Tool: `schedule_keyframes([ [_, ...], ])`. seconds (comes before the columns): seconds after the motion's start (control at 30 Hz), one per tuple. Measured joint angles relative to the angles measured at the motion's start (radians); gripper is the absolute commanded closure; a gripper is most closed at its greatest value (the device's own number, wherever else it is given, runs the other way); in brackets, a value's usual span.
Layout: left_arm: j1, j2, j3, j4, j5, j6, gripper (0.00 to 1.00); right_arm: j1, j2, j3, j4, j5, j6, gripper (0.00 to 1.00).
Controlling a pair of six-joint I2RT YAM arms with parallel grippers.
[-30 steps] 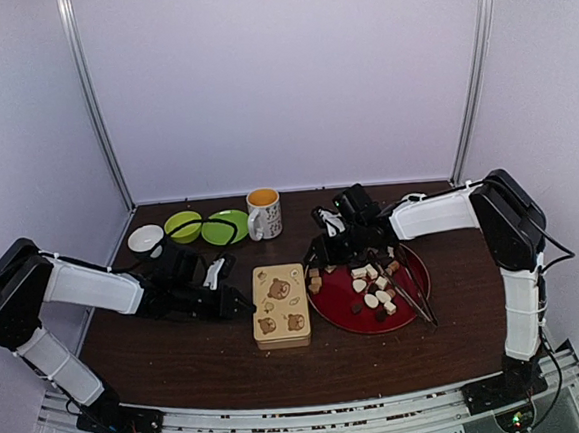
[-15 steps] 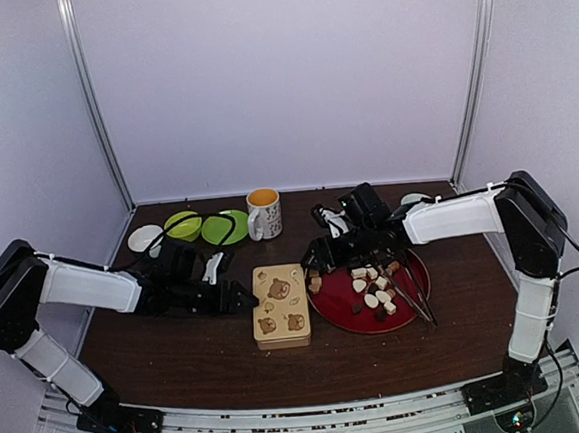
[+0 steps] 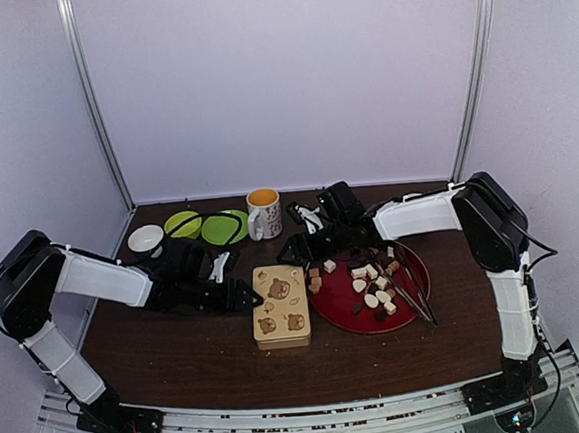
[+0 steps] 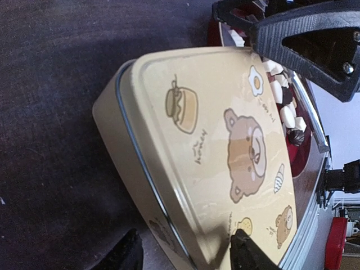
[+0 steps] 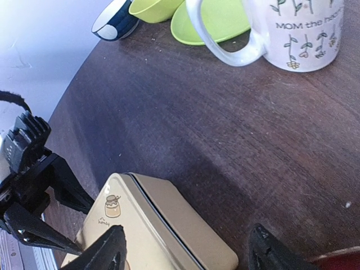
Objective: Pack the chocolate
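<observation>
1. Progress: judged to be at the very start. No chocolate [image 3: 361, 284] was seen packed. The bear-printed tin [image 4: 214, 140] was noted with its lid on, so opening and filling remained to be done.
2. Chocolate: brown, tan and white pieces were found heaped on the red plate [image 3: 340, 319], toward the right edge of the bench [image 3: 180, 355]. A few were seen at the plate's left rim, beside the tin.
3. Thin dark tongs [image 3: 413, 292] were seen lying across the plate's right side.
4. Tin: set mid-bench, nearer the near edge, just left of the plate. Contents could not be seen.
5. Left pincer [image 4: 185, 254]: jaws spread, held low at the tin's left side, one finger either side of its corner. Contact could not be confirmed.
6. Right pincer [image 5: 188, 253]: jaws wide apart and nothing held. It hung over the bench just beyond the tin's far end.
7. Along the far edge: a mug [image 5: 298, 28] with orange inside, two green dishes [image 3: 228, 225] and a small bowl [image 3: 146, 238]. Nothing could be made out in them.
</observation>
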Motion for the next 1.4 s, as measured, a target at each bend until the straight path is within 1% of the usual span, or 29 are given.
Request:
schedule_keyframes([
  [0.2,0.000,0.027,0.016,0.002,0.004,-0.002,0.48,0.002,0.064,0.050,-0.014,-0.108,-0.012,0.34],
  [0.3,0.000,0.040,0.031,-0.003,0.004,-0.002,0.50,0.004,0.069,0.047,-0.028,-0.146,-0.031,0.43],
  [0.37,0.000,0.047,0.040,-0.008,0.004,-0.001,0.51,0.001,0.069,0.037,-0.024,-0.165,-0.038,0.46],
  [0.5,0.000,0.051,0.055,-0.024,0.002,0.009,0.52,-0.004,0.044,-0.042,0.040,-0.201,-0.033,0.49],
  [0.67,0.004,0.051,0.064,-0.036,0.000,0.030,0.54,0.006,-0.038,-0.221,0.166,-0.241,0.037,0.54],
  [0.8,0.004,0.051,0.064,-0.035,0.010,0.040,0.55,0.029,-0.094,-0.340,0.257,-0.246,0.119,0.58],
  [0.97,0.005,0.052,0.064,-0.036,0.027,0.061,0.55,0.055,-0.120,-0.409,0.342,-0.223,0.212,0.65],
  [1.03,0.006,0.054,0.064,-0.035,0.033,0.072,0.55,0.058,-0.124,-0.431,0.384,-0.214,0.253,0.69],
  [1.23,0.007,0.069,0.064,-0.035,0.037,0.100,0.55,0.068,-0.124,-0.489,0.480,-0.180,0.362,0.73],
  [1.4,0.009,0.074,0.064,-0.034,0.044,0.117,0.55,0.092,-0.124,-0.507,0.518,-0.150,0.413,0.79],
])
